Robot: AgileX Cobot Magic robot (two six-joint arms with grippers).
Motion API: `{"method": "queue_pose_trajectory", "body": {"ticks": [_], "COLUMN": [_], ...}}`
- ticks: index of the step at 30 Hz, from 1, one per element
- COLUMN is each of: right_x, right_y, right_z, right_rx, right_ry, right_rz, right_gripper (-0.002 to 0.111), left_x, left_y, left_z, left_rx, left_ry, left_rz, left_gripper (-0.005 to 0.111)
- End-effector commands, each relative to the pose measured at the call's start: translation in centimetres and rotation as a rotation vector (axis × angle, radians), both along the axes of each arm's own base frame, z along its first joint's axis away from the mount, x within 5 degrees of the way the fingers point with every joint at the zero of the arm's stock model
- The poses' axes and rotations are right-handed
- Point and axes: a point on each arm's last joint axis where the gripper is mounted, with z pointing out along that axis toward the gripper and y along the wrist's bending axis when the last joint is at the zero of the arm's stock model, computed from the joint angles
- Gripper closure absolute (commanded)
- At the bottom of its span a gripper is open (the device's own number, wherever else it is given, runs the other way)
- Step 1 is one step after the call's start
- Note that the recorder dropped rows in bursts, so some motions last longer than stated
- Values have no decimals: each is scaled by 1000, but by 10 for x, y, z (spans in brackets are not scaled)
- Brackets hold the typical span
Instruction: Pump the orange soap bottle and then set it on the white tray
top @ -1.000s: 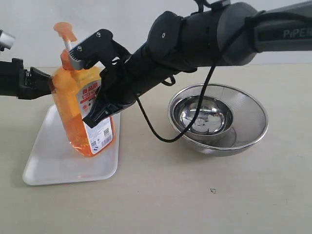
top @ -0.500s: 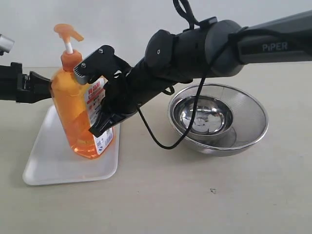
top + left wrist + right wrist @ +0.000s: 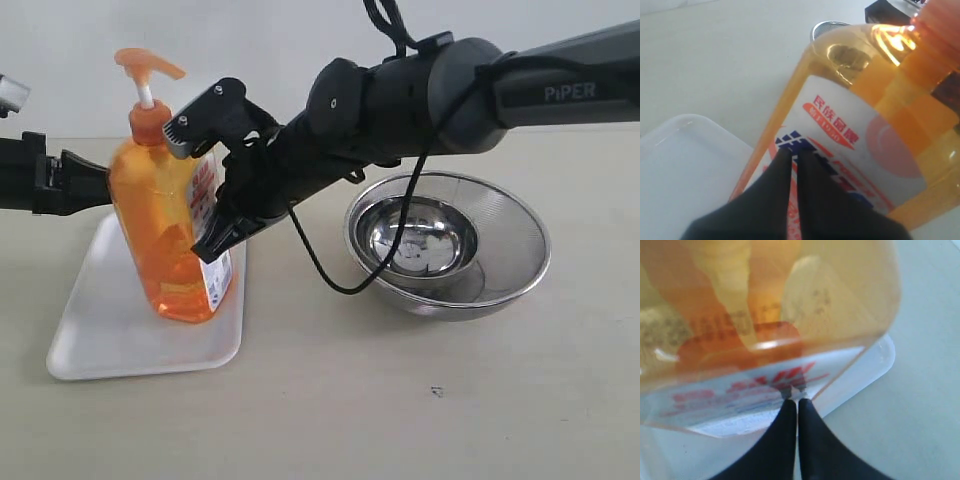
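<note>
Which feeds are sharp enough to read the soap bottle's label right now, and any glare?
Exterior view: sharp and evenly lit, but the label on the orange soap bottle is angled away; left wrist view: label readable, one bright glare spot near the bottle's shoulder; right wrist view: too close, label blurred beyond reading.

Ext cam low, side-on; wrist cams v. close, all sharing orange soap bottle (image 3: 165, 250).

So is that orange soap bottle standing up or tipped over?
Nearly upright: the orange soap bottle stands on its base on the white tray, pump on top, leaning slightly.
</note>
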Motion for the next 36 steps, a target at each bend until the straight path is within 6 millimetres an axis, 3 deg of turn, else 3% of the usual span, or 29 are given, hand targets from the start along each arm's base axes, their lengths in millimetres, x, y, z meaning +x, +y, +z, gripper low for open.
{"method": "queue_pose_trajectory", "body": {"ticks": [1, 19, 36], "right_x": [5, 9, 0], "right_y": [0, 3, 2], "right_z": [10, 20, 13], "right_rx": [45, 65, 21], "right_ry": [-55, -88, 15], "right_rz": [-40, -41, 10], "right_gripper": [109, 109, 109], "left_x": [-4, -18, -13], "left_y": [-4, -8, -7], "left_z": [1, -13, -9], "left_rx": [-31, -52, -99], "left_ry": [12, 8, -4], "left_rz": [-36, -32, 27], "left_gripper": [102, 102, 102]}}
